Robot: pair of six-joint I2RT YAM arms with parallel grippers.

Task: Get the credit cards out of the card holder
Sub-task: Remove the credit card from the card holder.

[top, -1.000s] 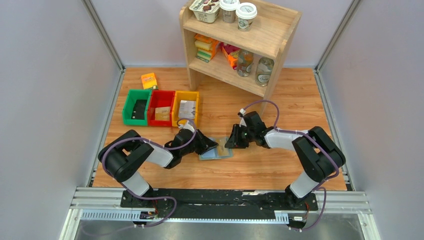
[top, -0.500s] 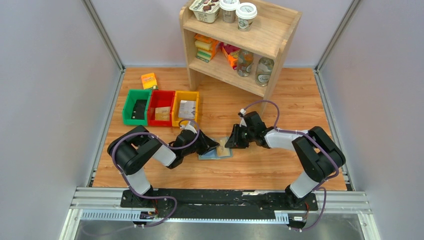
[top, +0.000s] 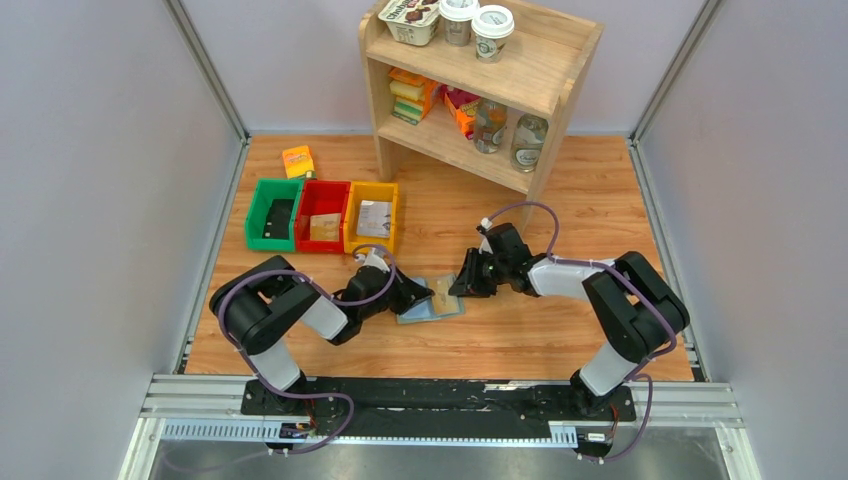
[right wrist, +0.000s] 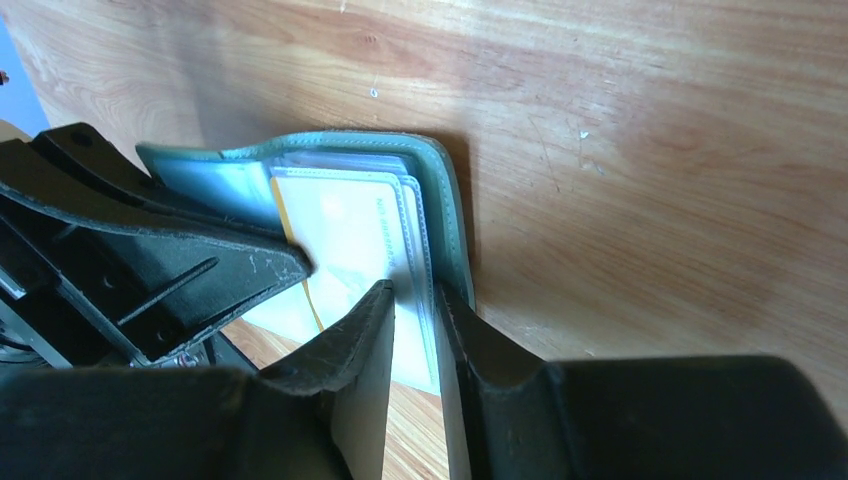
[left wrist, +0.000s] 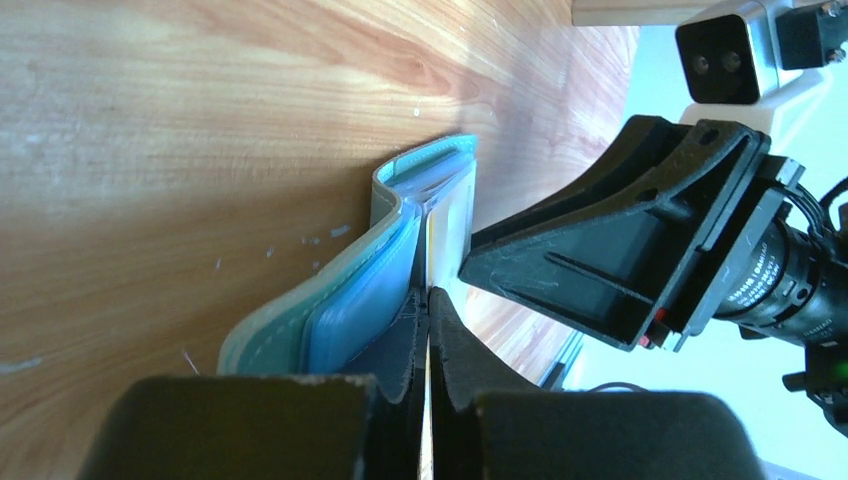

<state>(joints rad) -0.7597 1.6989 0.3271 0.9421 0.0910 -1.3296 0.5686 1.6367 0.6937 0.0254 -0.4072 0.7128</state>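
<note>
The sage-green card holder (top: 445, 308) lies open on the table between both grippers. Its blue-grey pockets show in the left wrist view (left wrist: 350, 290). My left gripper (top: 423, 293) is shut on the thin edge of a white card (left wrist: 450, 215) that sticks out of the holder; its jaws (left wrist: 429, 295) are almost together. The card has an orange stripe in the right wrist view (right wrist: 340, 235). My right gripper (top: 462, 285) is clamped on the holder's right flap and clear sleeves (right wrist: 415, 295), pinning the green edge (right wrist: 452, 215).
Green (top: 273, 213), red (top: 322, 214) and yellow (top: 371, 216) bins with cards inside stand left of the holder. An orange packet (top: 298, 160) lies behind them. A wooden shelf (top: 480, 90) with jars and packets stands at the back.
My left arm has shifted its elbow and kept its gripper almost in place. The right gripper has stayed on the holder.
</note>
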